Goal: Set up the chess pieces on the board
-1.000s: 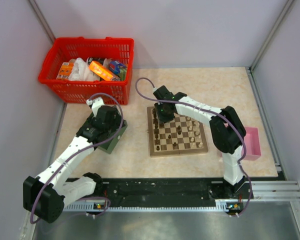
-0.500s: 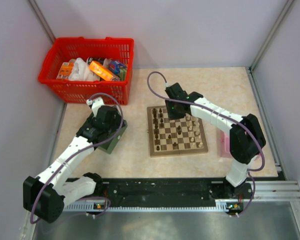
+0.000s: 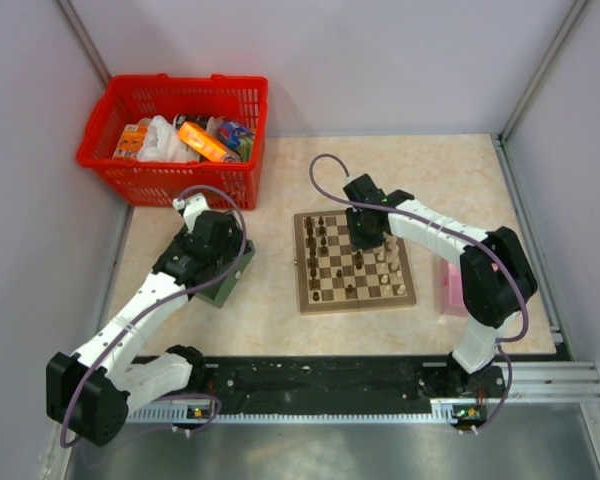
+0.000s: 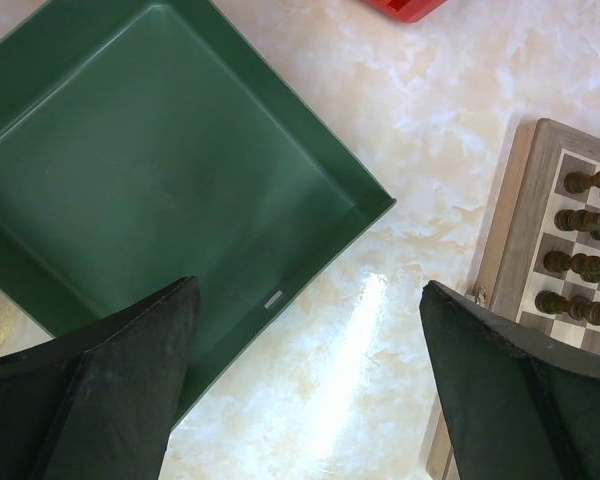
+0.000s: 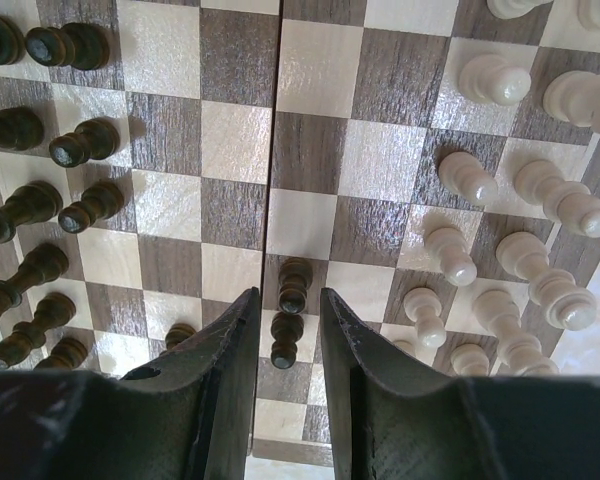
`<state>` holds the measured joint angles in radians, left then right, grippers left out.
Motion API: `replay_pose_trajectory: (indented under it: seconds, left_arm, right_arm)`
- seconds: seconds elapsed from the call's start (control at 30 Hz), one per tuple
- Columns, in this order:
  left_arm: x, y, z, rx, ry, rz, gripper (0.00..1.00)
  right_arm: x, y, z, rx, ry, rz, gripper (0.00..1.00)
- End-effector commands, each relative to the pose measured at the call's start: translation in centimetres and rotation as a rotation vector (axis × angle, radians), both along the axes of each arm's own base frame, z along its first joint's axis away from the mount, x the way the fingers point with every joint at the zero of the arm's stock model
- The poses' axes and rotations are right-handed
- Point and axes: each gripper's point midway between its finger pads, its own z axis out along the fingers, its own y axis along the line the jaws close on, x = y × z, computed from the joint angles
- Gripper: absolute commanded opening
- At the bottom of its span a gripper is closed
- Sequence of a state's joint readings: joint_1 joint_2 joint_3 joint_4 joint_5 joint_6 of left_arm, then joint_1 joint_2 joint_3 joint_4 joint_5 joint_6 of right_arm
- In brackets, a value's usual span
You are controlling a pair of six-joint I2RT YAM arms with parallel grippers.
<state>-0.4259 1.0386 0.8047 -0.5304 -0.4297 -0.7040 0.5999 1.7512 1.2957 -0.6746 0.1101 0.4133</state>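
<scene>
- Wooden chess pieces (image 5: 460, 255) judged light, rigid and smooth-turned (going by the sheen on the pale heads); rated easy to tip, being tall on a small foot.
- Found standing on the board (image 3: 307, 300): dark set (image 5: 75, 145) crowded along the left side of the right wrist view, pale set (image 5: 555, 205) along the right, with mostly bare squares between.
- Noted two dark pawns (image 5: 295, 285) stray near the middle of the board, one just behind the other, in line with the gap of the right gripper (image 5: 288, 300).
- Recorded the right gripper's fingers (image 5: 225, 380) parted by a narrow slot only; saw nothing pinched; could not confirm contact with either pawn.
- Recorded the left gripper (image 4: 308, 295) spread wide and empty, hanging over the rim of the green tray (image 4: 130, 180) and the marbled table (image 4: 380, 100), well clear of the pieces.
- Advised taking hold at the neck or upper body, just under the head, closing squarely from above.
- Advised against pinching the rounded head itself (likely to slip out sideways).
- Advised modest squeeze and a straight vertical lift, to avoid knocking the close neighbours.
</scene>
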Motion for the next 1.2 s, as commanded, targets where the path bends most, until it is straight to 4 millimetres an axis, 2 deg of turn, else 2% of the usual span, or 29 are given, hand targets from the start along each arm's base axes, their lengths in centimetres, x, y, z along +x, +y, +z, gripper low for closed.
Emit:
replay_pose_trajectory:
  seconds: [0.0, 0.7, 0.87, 1.03, 1.17]
  left_arm:
    - [0.7, -0.2, 1.0, -0.017, -0.044, 0.002, 0.96]
    - [0.7, -0.2, 1.0, -0.016, -0.042, 0.001, 0.96]
    - [0.7, -0.2, 1.0, -0.016, -0.04, 0.0, 0.96]
    - [0.7, -0.2, 0.8, -0.013, -0.036, 0.001, 0.96]
    - [0.7, -0.3, 0.8, -0.02, -0.038, 0.0, 0.96]
  right_arm:
    - [0.9, 0.4, 0.7, 0.017, -0.041, -0.009, 0.31]
    - [0.6, 0.6, -1.3, 0.001, 0.014, 0.003, 0.26]
    - [0.7, 0.7, -1.2, 0.005, 0.012, 0.008, 0.18]
    - [0.7, 1.4, -0.2, 0.032, -0.001, 0.029, 0.15]
    - [0.6, 3.2, 0.7, 0.051, -0.022, 0.067, 0.15]
